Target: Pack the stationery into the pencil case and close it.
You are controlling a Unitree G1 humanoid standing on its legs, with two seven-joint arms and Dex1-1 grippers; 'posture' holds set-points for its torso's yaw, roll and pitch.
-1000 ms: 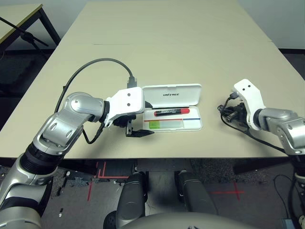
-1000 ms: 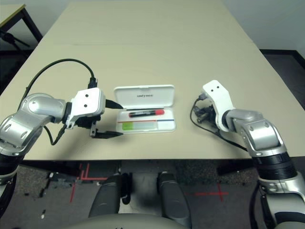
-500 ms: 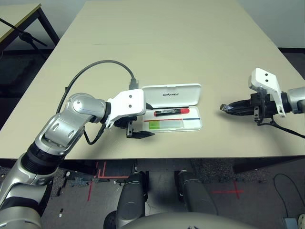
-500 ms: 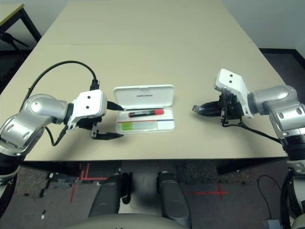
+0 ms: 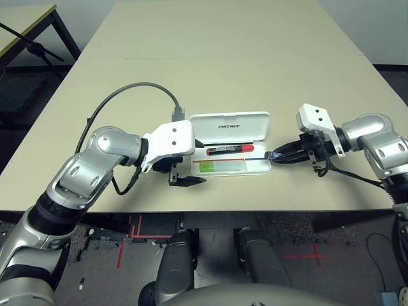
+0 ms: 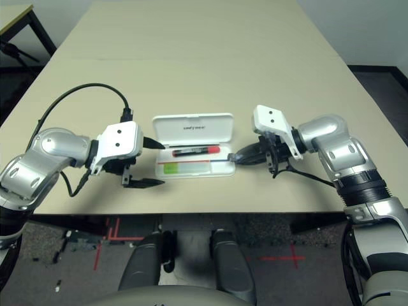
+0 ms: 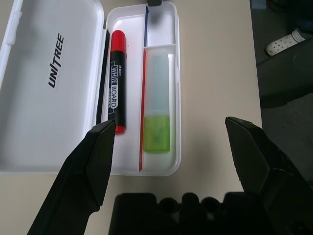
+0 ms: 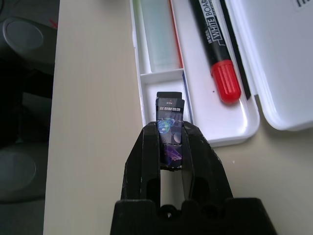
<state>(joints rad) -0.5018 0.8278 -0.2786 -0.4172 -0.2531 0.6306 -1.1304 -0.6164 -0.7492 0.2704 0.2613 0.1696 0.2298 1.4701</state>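
The white pencil case [image 5: 257,167] lies open at the table's front middle, its lettered lid [image 5: 231,125] flat behind the tray. In the tray, the red marker [image 5: 228,150] lies along the back and the lime-green highlighter [image 5: 220,166] along the front. My right gripper [image 5: 274,155] is shut on the small dark piece [image 8: 169,122] and holds it just over the tray's right end compartment [image 8: 166,83]. Beside the case's left front corner, my left gripper [image 5: 185,176] stands open with nothing between its fingers [image 7: 93,161].
A black cable [image 5: 134,88] loops from my left wrist over the table. The table's front edge [image 5: 255,210] runs close under both grippers. Bare tabletop [image 5: 223,57] stretches behind the case. Another table [image 5: 25,19] stands at the far left.
My right gripper has swung left across the table with the dark piece, from well right of the case to the tray's right end. The left arm has hardly moved.
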